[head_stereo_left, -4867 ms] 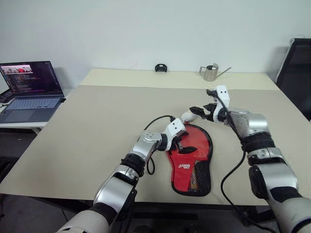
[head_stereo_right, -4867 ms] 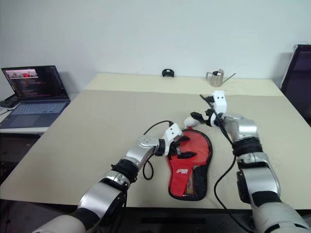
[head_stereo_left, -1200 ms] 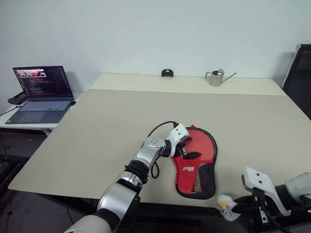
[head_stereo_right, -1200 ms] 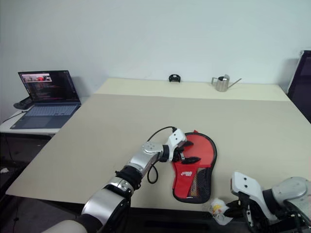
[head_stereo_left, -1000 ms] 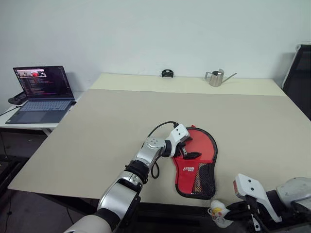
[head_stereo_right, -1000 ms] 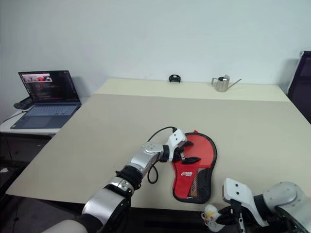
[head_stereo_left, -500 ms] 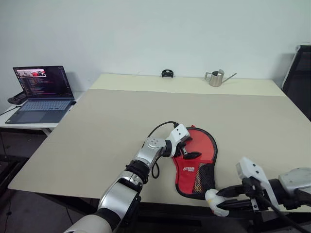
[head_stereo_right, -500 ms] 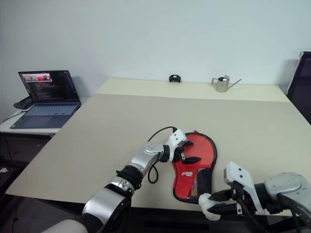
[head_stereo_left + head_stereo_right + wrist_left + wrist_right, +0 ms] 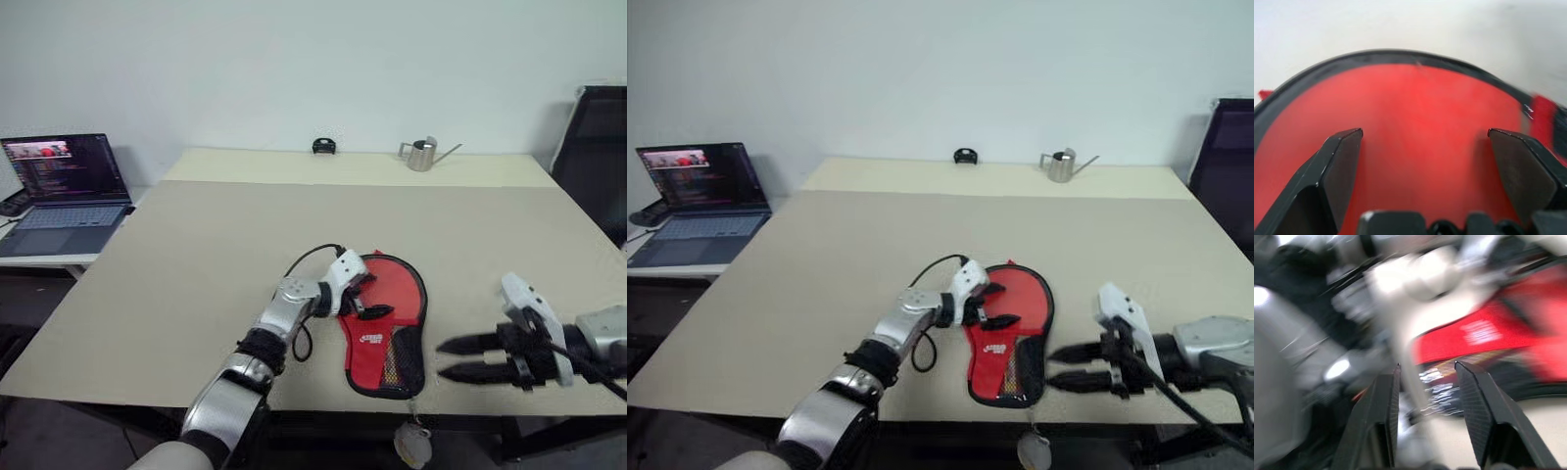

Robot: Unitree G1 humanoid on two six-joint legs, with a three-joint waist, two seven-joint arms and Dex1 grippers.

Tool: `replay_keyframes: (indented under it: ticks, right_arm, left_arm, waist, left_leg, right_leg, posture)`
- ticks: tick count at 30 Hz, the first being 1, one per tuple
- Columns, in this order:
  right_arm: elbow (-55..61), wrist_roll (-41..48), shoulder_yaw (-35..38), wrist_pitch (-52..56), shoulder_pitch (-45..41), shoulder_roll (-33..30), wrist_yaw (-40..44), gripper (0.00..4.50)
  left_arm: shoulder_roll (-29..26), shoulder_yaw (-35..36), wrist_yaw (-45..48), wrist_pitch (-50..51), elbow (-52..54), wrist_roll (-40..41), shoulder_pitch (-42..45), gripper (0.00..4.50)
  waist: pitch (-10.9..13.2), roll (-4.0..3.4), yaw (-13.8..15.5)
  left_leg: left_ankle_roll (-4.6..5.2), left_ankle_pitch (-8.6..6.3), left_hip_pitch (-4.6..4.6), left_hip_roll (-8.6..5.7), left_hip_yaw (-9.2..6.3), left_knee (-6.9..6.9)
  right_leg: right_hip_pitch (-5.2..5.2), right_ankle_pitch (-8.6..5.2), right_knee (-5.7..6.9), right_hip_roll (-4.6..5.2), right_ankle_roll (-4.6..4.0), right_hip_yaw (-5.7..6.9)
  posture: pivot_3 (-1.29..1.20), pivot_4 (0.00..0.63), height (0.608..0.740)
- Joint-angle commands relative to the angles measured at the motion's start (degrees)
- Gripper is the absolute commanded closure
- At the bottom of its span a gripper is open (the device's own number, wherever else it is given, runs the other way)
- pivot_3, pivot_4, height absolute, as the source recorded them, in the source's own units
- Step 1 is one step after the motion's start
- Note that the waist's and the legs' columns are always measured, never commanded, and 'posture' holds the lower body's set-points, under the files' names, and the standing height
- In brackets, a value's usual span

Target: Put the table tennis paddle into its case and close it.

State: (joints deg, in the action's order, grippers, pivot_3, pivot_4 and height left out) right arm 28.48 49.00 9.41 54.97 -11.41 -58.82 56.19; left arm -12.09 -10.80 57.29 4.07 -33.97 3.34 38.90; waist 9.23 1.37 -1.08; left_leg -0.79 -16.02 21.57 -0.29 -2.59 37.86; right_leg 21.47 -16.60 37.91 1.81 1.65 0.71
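Moved the right gripper (image 9: 443,359) from the table's front edge a little further in over the tabletop since a second ago, and let go of the charm (image 9: 412,443), earlier pinched at the fingertips. Now dangling free under the edge, below the jaws and a little toward the left arm, beneath the narrow end of the case (image 9: 387,323). Lying flat near the front edge, red side up, black edging all round, round end away from the robot, mesh pocket at the near end. Just ahead of the right jaws' tips, apart from them, not touched. Right fingers (image 9: 1484,411) level, parted moderately, gripping nothing, pointing across at the case's near end. Left gripper (image 9: 370,299) set over the round end, reaching in from the case's left edge; fingers (image 9: 1337,166) spread as wide as they go, closed on nothing, red fabric filling the gap between them and the black rim curving just past the tips. Cannot tell whether the fingertips press the fabric or hover just above it. Table (image 9: 196,245) beige, stretching well beyond both jaws. Far past them, at the back edge, a small metal watering can (image 9: 421,154) and a small black object (image 9: 323,146), apart from each other. Well off beyond the left arm, an open laptop (image 9: 64,186) on a side surface. Beyond the right arm, at the table's far corner, a black chair (image 9: 593,137).
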Motion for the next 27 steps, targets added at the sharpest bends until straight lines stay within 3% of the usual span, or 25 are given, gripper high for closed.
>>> replay_keyframes:
  ticks: [1, 5, 10, 16, 27]
  right_arm:
    - [-9.04, -7.23, -1.91, -6.74, -6.11, 3.48, -3.33, 2.67]
    - [-16.56, -11.44, -2.57, -12.0, -11.13, 6.72, -3.06, 2.67]
    - [-21.12, -14.61, -3.32, -17.18, -14.53, 7.67, -0.14, 2.67]
    - [-28.81, -16.81, -3.65, -18.79, -19.73, 7.59, 2.16, 2.67]
    - [-32.91, -21.76, -4.78, -19.78, -23.65, 6.28, 4.74, 2.67]
  left_arm:
    - [-8.75, 7.73, 2.26, 8.05, 18.12, 7.26, -4.72, 0.0]
    - [-18.22, 16.62, 0.26, 15.6, 31.66, 13.16, -10.01, 0.0]
    - [-25.65, 25.55, -2.37, 24.49, 43.8, 19.73, -14.92, 0.0]
    - [-28.93, 30.37, -6.63, 29.97, 51.95, 23.88, -19.73, 0.0]
    - [-28.56, 25.19, -7.94, 26.4, 47.04, 22.07, -18.19, 0.0]
  waist:
    - [0.23, -0.01, -0.44]
    - [0.57, -0.09, -0.28]
    - [0.65, -0.2, 1.35]
    - [0.78, -0.15, 1.72]
    - [0.83, -0.22, 1.32]
  left_leg:
    - [-0.01, 0.0, 0.11, 0.02, 0.01, 0.01]
    - [-0.15, 0.09, 0.79, 0.01, -0.02, 0.06]
    - [-0.2, 0.06, 1.09, -0.18, -0.07, 0.07]
    - [-0.1, 0.0, 1.1, -0.22, -0.07, 0.14]
    - [-0.1, 0.0, 1.02, -0.19, -0.02, 0.12]
  right_leg:
    - [0.17, 0.17, 0.09, -0.02, -0.29, -0.04]
    - [0.81, 0.2, 0.2, -0.01, -0.36, -0.02]
    - [0.85, 0.17, -0.14, 0.26, -0.35, 0.07]
    - [0.84, 0.18, -0.12, 0.33, -0.35, 0.08]
    - [0.85, 0.17, 0.03, 0.27, -0.38, 0.05]
  posture:
    - [0.0, 0.15, 0.74]
    - [0.0, 0.15, 0.74]
    - [0.0, 0.15, 0.74]
    - [0.0, 0.15, 0.74]
    - [0.0, 0.15, 0.74]
